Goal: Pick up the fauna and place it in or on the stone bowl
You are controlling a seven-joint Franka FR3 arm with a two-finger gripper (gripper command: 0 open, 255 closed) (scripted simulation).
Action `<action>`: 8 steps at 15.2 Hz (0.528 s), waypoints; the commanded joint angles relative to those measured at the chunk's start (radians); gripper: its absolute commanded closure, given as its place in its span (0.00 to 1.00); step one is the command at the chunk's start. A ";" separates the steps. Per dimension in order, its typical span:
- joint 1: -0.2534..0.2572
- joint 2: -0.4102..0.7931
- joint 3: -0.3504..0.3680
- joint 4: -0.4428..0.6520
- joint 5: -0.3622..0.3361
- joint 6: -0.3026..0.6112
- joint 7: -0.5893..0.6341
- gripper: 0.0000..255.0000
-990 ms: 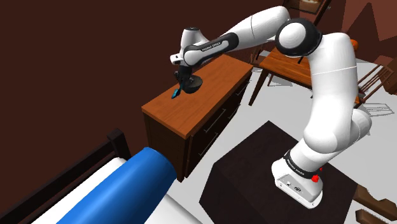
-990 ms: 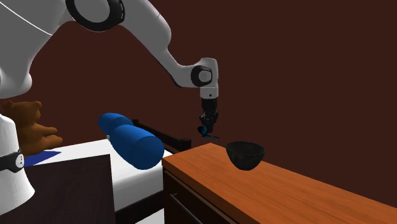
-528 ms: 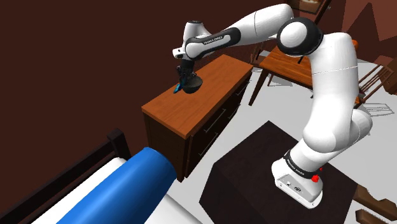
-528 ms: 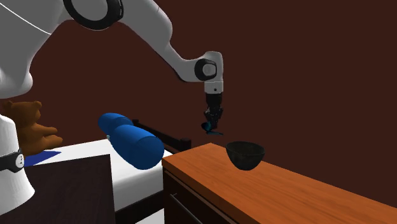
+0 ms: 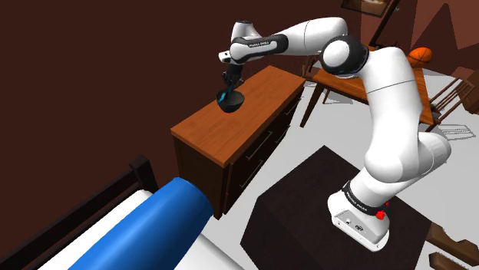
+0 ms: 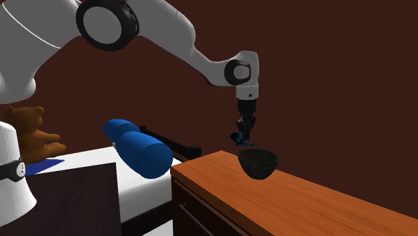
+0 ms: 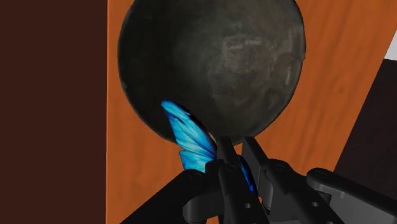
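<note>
The fauna is a small blue butterfly-like figure (image 7: 188, 137) with ribbed wings. My black gripper (image 7: 236, 143) is shut on it, the wing sticking out beside the fingers. Right below lies the dark grey stone bowl (image 7: 216, 63), round and empty, standing on an orange-brown wooden dresser (image 7: 133, 159). In the second exterior view the gripper (image 6: 244, 134) points straight down and the blue figure (image 6: 239, 139) hangs just above the bowl's (image 6: 258, 163) left rim. In the shoulder view the gripper (image 5: 225, 92) and blue figure (image 5: 222, 98) are over the bowl (image 5: 232, 103).
The dresser (image 5: 230, 134) stands against a dark brown wall. A blue cylinder cushion (image 5: 150, 226) lies on a bed with a dark frame, beside a brown teddy bear (image 6: 27, 131). Wooden table and chairs (image 5: 345, 77) stand behind the arm. My stand (image 5: 322, 207) is a dark box.
The gripper, still holding the blue figure, has moved along the dresser from beside the bowl to just over its rim, staying at about the same height.
</note>
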 commanded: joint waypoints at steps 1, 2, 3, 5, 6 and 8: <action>0.001 0.065 -0.010 0.122 0.000 -0.054 -0.042 1.00; 0.003 0.101 -0.015 0.190 0.000 -0.084 -0.063 1.00; 0.008 0.143 -0.021 0.269 0.000 -0.119 -0.086 1.00; 0.021 0.221 -0.031 0.403 0.000 -0.170 -0.119 1.00; 0.020 0.226 -0.032 0.399 -0.001 -0.161 -0.118 1.00; 0.020 0.236 -0.034 0.390 -0.003 -0.142 -0.118 1.00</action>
